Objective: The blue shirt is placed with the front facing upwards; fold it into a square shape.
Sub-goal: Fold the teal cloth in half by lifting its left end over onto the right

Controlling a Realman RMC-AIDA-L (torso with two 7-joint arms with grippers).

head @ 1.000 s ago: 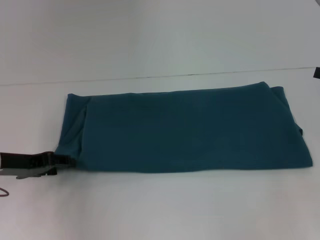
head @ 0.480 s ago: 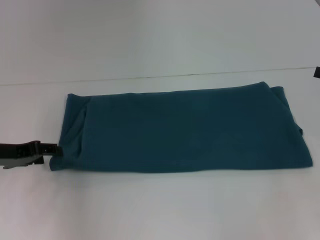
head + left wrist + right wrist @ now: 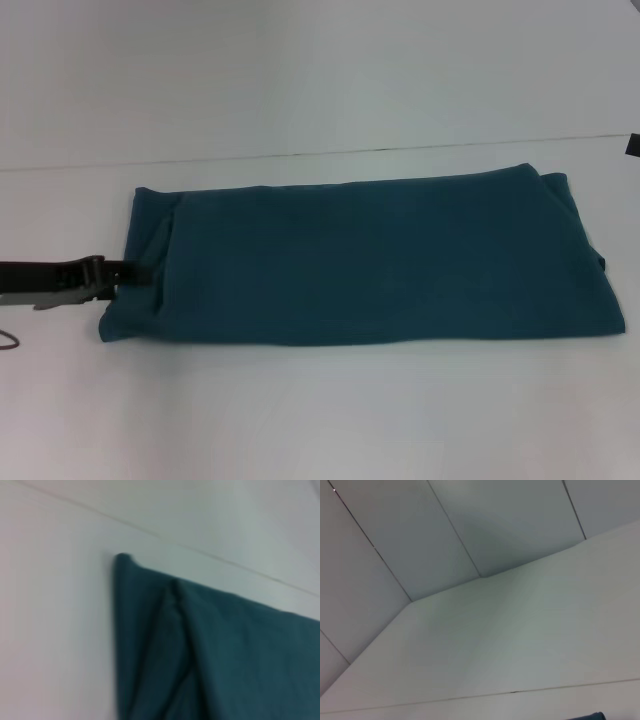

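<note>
The blue shirt (image 3: 370, 262) lies on the white table as a long, flat rectangle running left to right. No lettering or neck label shows. A diagonal fold runs along its left end, which also shows in the left wrist view (image 3: 210, 655). My left gripper (image 3: 126, 272) comes in low from the left and its tip reaches the middle of the shirt's left edge, at or just over the cloth. A small dark part of my right gripper (image 3: 634, 146) shows at the far right edge, away from the shirt.
The white table (image 3: 320, 420) reaches a seam at the back, with more white table top behind it. A thin cable loop (image 3: 8, 340) lies at the left edge. The right wrist view shows the wall and one shirt corner (image 3: 590, 716).
My left gripper moved from the shirt's near-left corner to the middle of its left edge. That corner lies flat, in about the same place as before.
</note>
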